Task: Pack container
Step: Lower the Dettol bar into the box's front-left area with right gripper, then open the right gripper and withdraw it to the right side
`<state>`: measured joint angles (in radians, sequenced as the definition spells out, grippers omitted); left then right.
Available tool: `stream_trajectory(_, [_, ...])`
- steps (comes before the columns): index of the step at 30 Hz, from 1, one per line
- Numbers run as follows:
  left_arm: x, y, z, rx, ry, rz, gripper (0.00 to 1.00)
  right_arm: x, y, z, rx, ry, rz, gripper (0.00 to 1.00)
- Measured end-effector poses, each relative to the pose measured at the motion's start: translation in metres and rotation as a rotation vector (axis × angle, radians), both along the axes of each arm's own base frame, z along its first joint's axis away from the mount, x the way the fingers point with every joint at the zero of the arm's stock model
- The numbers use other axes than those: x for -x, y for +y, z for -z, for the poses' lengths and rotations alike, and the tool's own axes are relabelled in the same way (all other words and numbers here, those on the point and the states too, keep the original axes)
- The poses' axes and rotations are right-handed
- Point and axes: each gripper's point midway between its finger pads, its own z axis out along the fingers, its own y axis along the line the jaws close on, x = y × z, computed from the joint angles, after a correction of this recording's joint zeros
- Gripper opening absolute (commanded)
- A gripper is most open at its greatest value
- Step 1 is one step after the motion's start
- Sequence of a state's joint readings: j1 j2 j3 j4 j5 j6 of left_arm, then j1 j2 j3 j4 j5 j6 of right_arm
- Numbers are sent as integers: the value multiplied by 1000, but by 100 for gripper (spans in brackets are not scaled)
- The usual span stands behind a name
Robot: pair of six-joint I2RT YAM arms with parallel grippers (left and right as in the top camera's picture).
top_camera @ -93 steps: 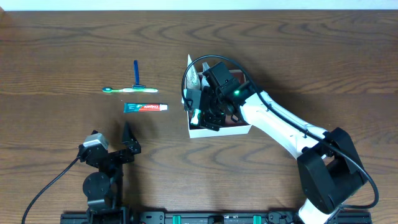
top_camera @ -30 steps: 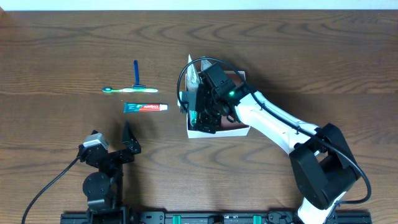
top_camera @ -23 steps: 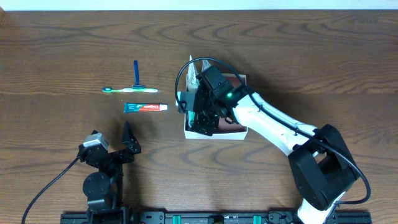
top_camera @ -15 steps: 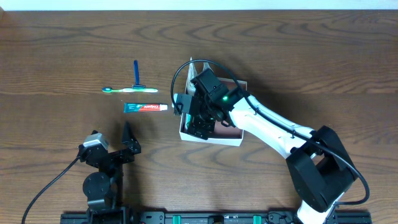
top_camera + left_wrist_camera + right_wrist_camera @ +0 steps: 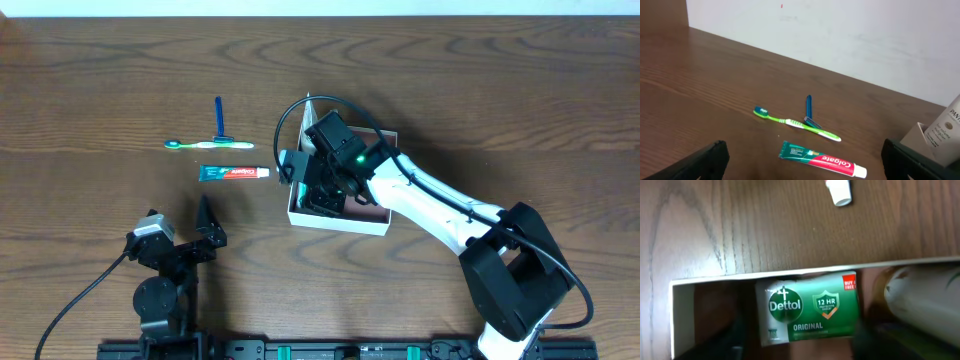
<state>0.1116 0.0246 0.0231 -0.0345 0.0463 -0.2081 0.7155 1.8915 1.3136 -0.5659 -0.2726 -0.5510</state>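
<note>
1. The soap box [image 5: 807,307] under the right hand [image 5: 320,192] was green and read "Dettol", "12 HR" on a shield and "ORIGINAL", with a red corner flash that began "BUY".
2. The toothpaste [image 5: 234,173] just left of that hand read "Colgate". Its white cap [image 5: 838,191] pointed at the container's outer wall.
3. A white bottle [image 5: 947,131] showed the letters "PANT" at the edge of the left wrist view, ahead and to the right of the left hand [image 5: 208,228].
4. The right arm reached forward and left across the brown surface [image 5: 100,80], its wrist bent down so that the hand pointed into the container [image 5: 335,219].
5. The right hand's 2 dark fingers [image 5: 736,335] stood at either end of the soap box. I cannot tell whether they pressed on it.
6. The left arm sat folded low, and its hand's fingers were spread wide apart with nothing between them.
7. The container lay on the surface directly beneath the right hand, and held the soap box flat on its pinkish-brown floor with a pale rounded object [image 5: 920,297], blurred, just beside it.
8. A green toothbrush [image 5: 208,145] and a blue razor [image 5: 219,118] lay crossed further left of the right hand, beyond the toothpaste.
</note>
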Motion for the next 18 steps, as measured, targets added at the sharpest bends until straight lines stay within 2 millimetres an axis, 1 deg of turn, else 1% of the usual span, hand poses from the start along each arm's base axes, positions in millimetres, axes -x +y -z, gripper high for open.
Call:
stream_trajectory(5, [0, 0, 0, 0, 0, 0, 98, 0, 0, 0, 2, 2, 9, 21])
stream_trajectory(11, [0, 0, 0, 0, 0, 0, 98, -2, -3, 1, 12, 1, 28, 14])
stream_trajectory(14, [0, 0, 0, 0, 0, 0, 98, 0, -6, 2, 27, 11, 37, 8])
stream_trajectory(16, [0, 0, 0, 0, 0, 0, 98, 3, -10, -2, 38, 18, 48, 4])
stream_trajectory(18, [0, 0, 0, 0, 0, 0, 98, 5, -13, -12, 34, 17, 63, 1])
